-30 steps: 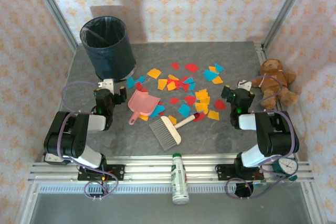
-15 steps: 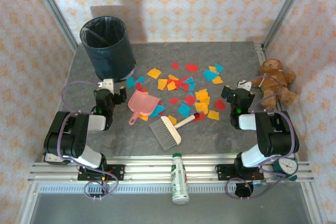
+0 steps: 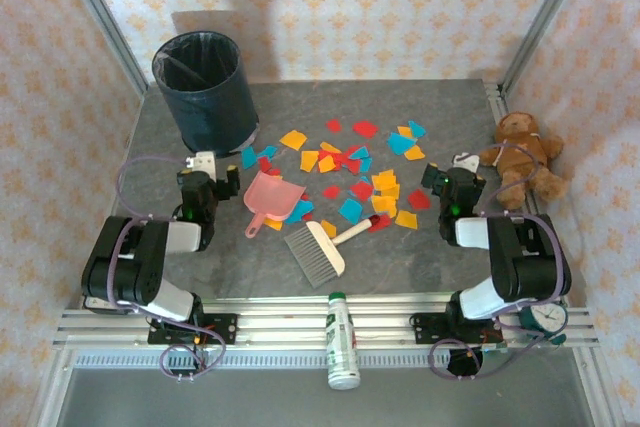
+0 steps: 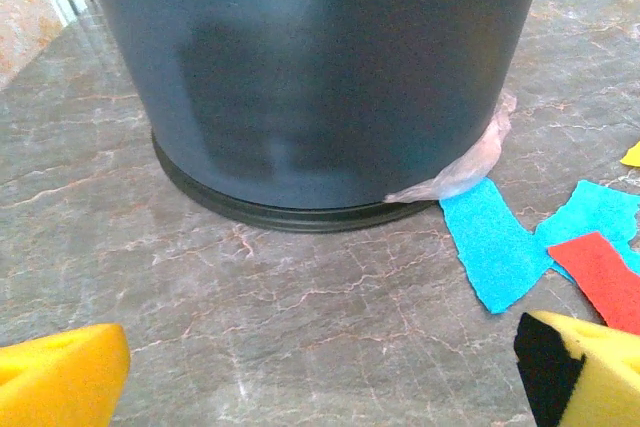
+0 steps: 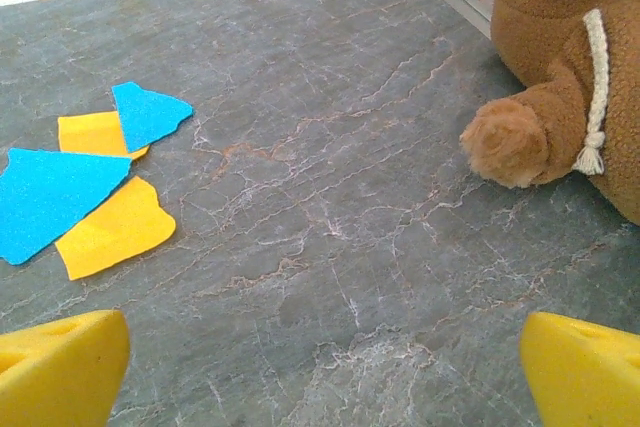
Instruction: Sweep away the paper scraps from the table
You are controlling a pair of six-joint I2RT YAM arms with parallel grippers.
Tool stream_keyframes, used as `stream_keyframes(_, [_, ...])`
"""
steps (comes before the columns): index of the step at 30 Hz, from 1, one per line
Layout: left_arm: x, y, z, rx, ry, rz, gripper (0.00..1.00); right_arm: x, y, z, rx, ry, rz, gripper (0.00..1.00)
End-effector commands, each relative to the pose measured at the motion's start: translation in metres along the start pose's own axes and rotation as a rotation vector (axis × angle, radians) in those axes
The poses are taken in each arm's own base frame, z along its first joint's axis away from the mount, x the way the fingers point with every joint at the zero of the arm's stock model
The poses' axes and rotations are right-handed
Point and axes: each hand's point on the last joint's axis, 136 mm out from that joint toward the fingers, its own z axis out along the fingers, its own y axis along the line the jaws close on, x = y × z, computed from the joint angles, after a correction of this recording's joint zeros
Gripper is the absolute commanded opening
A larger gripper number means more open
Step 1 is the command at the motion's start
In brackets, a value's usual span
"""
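Peach-patterned wallpaper closes in three sides of the booth, and the dark grey stone-patterned table (image 3: 420, 252) fills its floor. A dark blue round bin (image 3: 203, 87) stands at the far left corner. The paper scraps (image 3: 352, 172), red, orange, yellow and teal, lie scattered over the middle of the table, from just right of the bin's foot across towards a brown teddy bear (image 3: 522, 155) that sits at the right edge.

A pink dustpan (image 3: 272, 197) lies at the near left fringe of the scraps with a few pieces touching it. Just beside it is a brush (image 3: 318, 249), its bristles towards the near edge and its handle reaching in among the scraps. A white bottle (image 3: 341, 340) with a green cap lies across the aluminium rails between the two arm bases.

The left gripper (image 4: 320, 367) hangs low, facing the bin. Its yellow fingers are spread wide, with nothing but bare table between them. Teal and red scraps lie just right of the bin's base, where a bit of clear film sticks out, perhaps a liner.

The right gripper (image 5: 320, 367) is spread just as wide and carries nothing. Yellow and teal scraps lie ahead on its left and the bear's paw on its right.
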Motion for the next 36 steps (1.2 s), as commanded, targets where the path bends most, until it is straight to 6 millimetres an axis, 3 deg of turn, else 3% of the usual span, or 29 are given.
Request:
stream_keyframes(1, [-0.023,0.013,-0.014,-0.086,-0.072,-0.016,1.0,-0.027,-0.011,-0.007,0.071,-0.027,0.044,0.99])
stream_keyframes(6, [-0.036,0.012,-0.031,-0.098,-0.003,-0.045,1.0,-0.032,-0.019,-0.018,0.148,0.137,0.106,0.99])
stream_keyframes(10, [-0.037,-0.008,-0.049,-0.033,0.157,-0.001,1.0,-0.027,-0.004,-0.03,0.062,0.244,0.133,0.99])
stream_keyframes(15, [-0.033,-0.054,-0.074,0.152,0.294,-0.021,1.0,-0.02,0.011,-0.052,-0.042,0.323,0.18,0.99])
stream_keyframes(21, [-0.019,-0.129,-0.111,0.434,0.42,0.024,0.99,-0.008,0.028,-0.08,-0.168,0.41,0.217,0.99])
stream_keyframes(29, [0.009,-0.222,-0.155,0.697,0.544,0.312,0.93,0.022,0.037,-0.104,-0.26,0.483,0.272,0.99])
stream_keyframes(36, [0.043,-0.27,-0.174,0.79,0.657,0.62,0.8,0.027,0.041,-0.109,-0.288,0.505,0.291,0.99])
